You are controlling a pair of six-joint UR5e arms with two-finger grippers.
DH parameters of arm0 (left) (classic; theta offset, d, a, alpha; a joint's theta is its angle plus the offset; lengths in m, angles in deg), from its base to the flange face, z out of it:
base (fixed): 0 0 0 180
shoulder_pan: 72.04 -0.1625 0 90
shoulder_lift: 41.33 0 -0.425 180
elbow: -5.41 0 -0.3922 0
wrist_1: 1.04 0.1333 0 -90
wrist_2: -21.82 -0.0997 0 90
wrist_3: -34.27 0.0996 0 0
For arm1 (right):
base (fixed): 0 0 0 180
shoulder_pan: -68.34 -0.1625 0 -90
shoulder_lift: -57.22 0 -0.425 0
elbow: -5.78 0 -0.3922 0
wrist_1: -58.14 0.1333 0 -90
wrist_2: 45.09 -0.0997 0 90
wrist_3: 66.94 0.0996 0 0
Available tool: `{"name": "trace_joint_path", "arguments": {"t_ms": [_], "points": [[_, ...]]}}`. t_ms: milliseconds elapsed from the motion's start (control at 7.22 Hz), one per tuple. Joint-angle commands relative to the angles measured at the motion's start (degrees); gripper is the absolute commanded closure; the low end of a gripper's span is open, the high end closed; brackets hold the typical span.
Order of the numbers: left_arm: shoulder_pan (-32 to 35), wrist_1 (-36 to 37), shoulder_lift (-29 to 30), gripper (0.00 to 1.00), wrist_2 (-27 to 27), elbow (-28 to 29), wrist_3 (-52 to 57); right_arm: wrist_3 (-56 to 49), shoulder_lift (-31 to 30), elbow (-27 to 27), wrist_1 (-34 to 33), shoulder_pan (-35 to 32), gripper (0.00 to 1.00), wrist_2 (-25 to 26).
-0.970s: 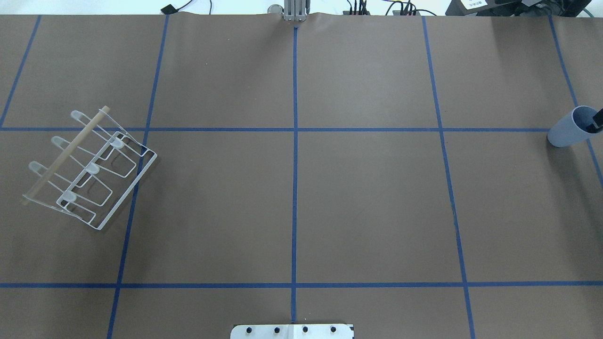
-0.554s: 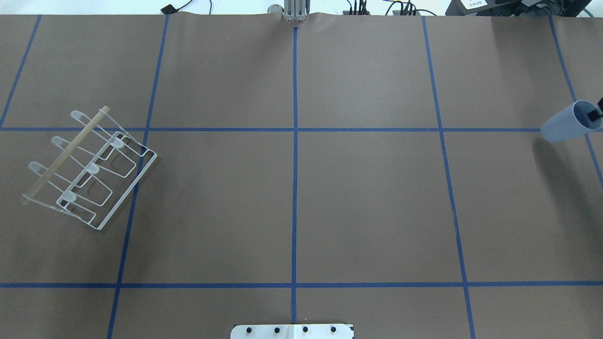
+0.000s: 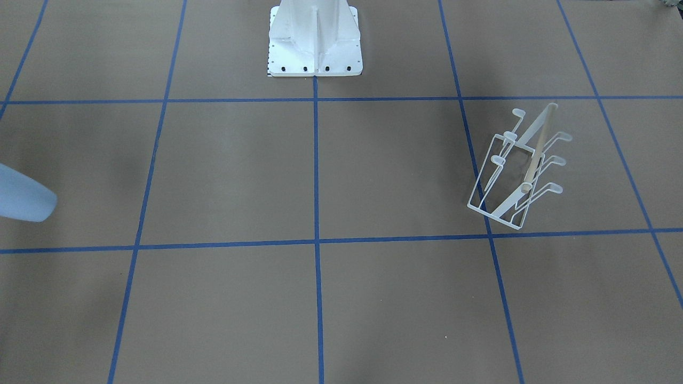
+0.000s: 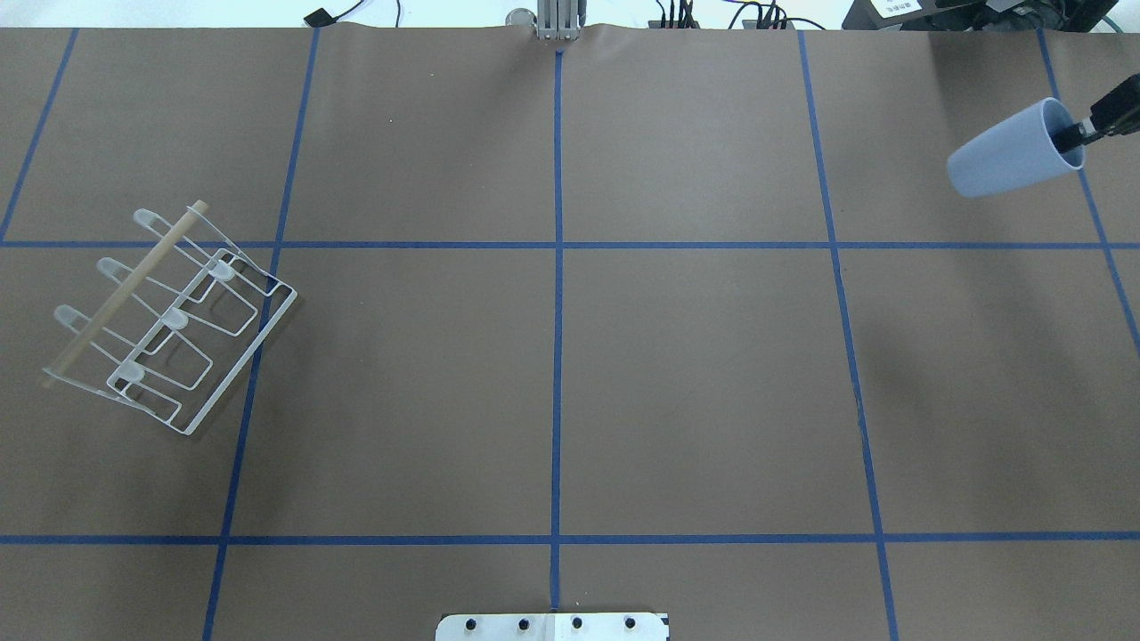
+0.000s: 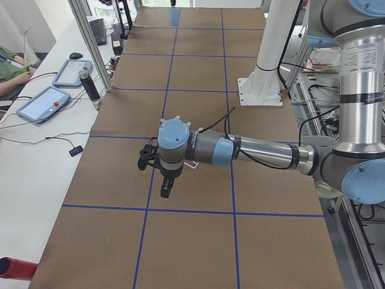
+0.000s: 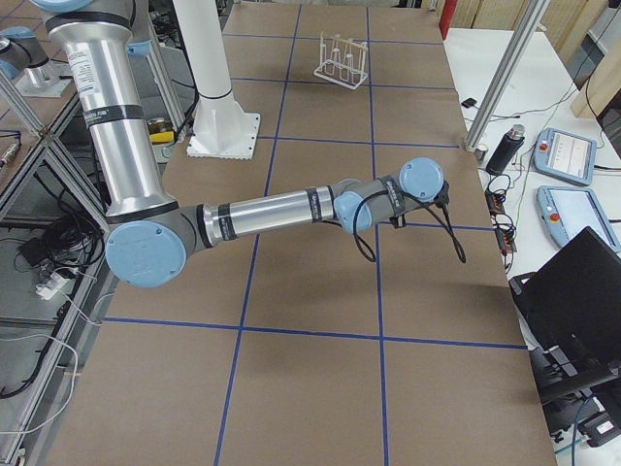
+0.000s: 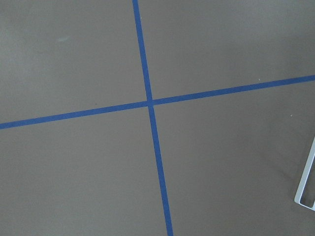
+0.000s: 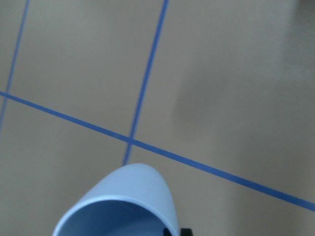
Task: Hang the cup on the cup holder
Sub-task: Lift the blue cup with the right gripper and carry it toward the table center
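Note:
The pale blue cup (image 4: 1011, 163) hangs tilted above the table at the far right, its mouth toward the right edge. My right gripper (image 4: 1075, 137) is shut on its rim, with one finger inside the mouth. The cup also shows at the left edge of the front view (image 3: 24, 194) and in the right wrist view (image 8: 125, 204). The white wire cup holder (image 4: 169, 320) stands at the far left of the table, and in the front view (image 3: 520, 170) on the right. My left gripper (image 5: 163, 186) hovers over the table near the holder; I cannot tell whether it is open or shut.
The white bolted robot pedestal (image 3: 315, 40) stands at the table's near middle edge. Blue tape lines cross the brown table cover (image 4: 695, 383). A corner of the holder's base frame (image 7: 307, 189) shows in the left wrist view. Tablets and cables lie beyond the far edge.
The cup has risen off the table in my right gripper, tipped further onto its side, and moved toward the table's far edge and slightly left. The cup holder has not moved.

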Motion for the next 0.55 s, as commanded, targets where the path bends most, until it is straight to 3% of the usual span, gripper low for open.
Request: {"name": "trace_joint_path", "arguments": {"t_ms": [0,277,416], "points": [[-3.95,-15.20,0.34,0.02,2.89,-0.01,-15.43,5.47,3.34,6.60,0.00,3.94,1.00,-3.74],[-11.41,-37.18,1.64,0.02,2.40,0.17,-46.07,10.02,3.44,11.44,0.00,4.22,1.00,-3.74],[-14.15,-41.81,3.40,0.02,2.39,0.09,-56.57,11.70,3.44,13.73,0.09,4.31,1.00,-3.48]]}}
